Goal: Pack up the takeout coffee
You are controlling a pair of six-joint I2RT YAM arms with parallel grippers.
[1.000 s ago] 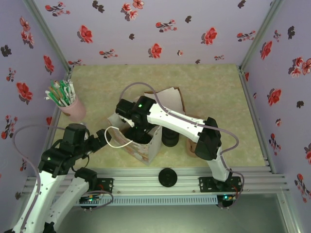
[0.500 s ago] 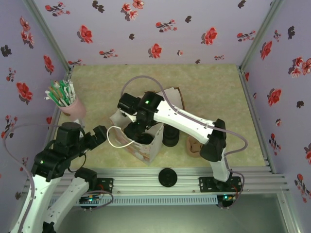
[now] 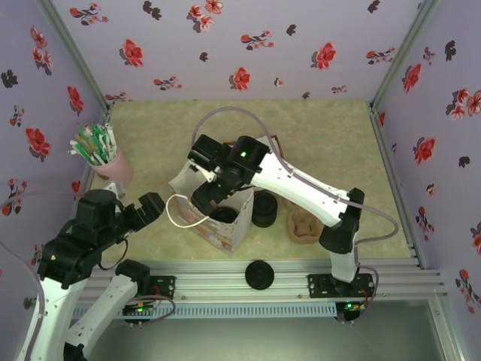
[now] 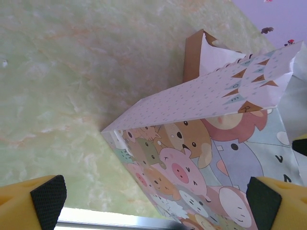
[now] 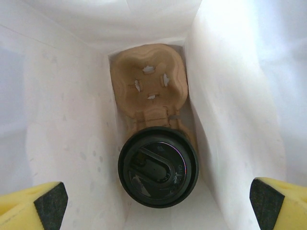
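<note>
The takeout coffee [image 5: 158, 166], a cup under a round black lid, stands inside the white paper bag [image 5: 62, 124], seated in a brown pulp carrier [image 5: 148, 81] at the bag's bottom. From above, its lid [image 3: 223, 215] shows through the bag's open mouth. My right gripper [image 5: 157, 199] hangs open above the cup, with one pad on either side and nothing between them. It hovers over the bag's mouth [image 3: 213, 197]. My left gripper [image 4: 153, 199] is open and faces the bag's cartoon-animal side [image 4: 201, 158] without touching it. It sits just left of the bag [image 3: 152, 206].
A black stack [image 3: 264, 209] stands right of the bag, with a brown pulp carrier [image 3: 304, 226] beyond it. A loose black lid [image 3: 259, 274] lies on the near rail. A pink cup of stirrers [image 3: 105, 159] stands at the far left. The bag's white handle loop [image 3: 176, 212] points toward my left gripper.
My right gripper has risen out of the bag, leaving the lidded cup inside. The left arm has risen a little, still near the bag's handle.
</note>
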